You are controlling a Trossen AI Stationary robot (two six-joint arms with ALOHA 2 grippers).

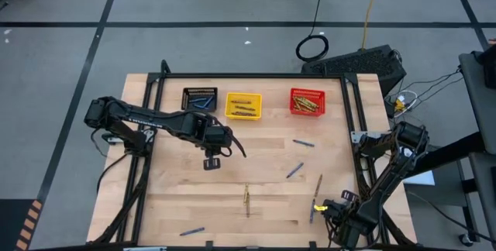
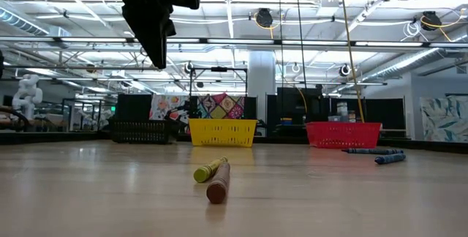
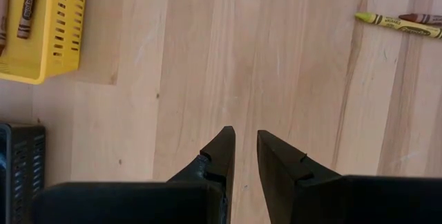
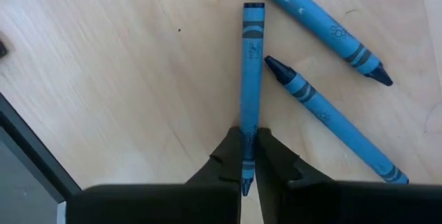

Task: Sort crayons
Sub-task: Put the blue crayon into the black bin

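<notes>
Crayons lie scattered on the wooden table (image 1: 256, 154): blue ones (image 1: 303, 142) (image 1: 294, 170), a tan one (image 1: 319, 183), and an olive and a brown one end to end (image 1: 247, 199). At the near right, my right gripper (image 1: 318, 208) points down, shut on a blue crayon (image 4: 250, 79). Two more blue crayons (image 4: 311, 27) (image 4: 331, 124) lie beside it. My left gripper (image 1: 213, 158) hangs above the table's middle left, open by a narrow gap (image 3: 245, 151) with nothing in it. My right gripper pinches the blue crayon between its two fingers near its pointed end (image 4: 247, 156). The fingers come from above, pointing down, one on each long side of the crayon. The rest of the crayon runs out from the fingers, flat along the wood.
Three mesh baskets stand in a row at the far edge: black (image 1: 199, 98), yellow (image 1: 243, 105) and red (image 1: 308, 102), each with crayons inside. Another blue crayon (image 1: 192, 231) lies at the near left. Bare wood stretches between the baskets and the scattered crayons.
</notes>
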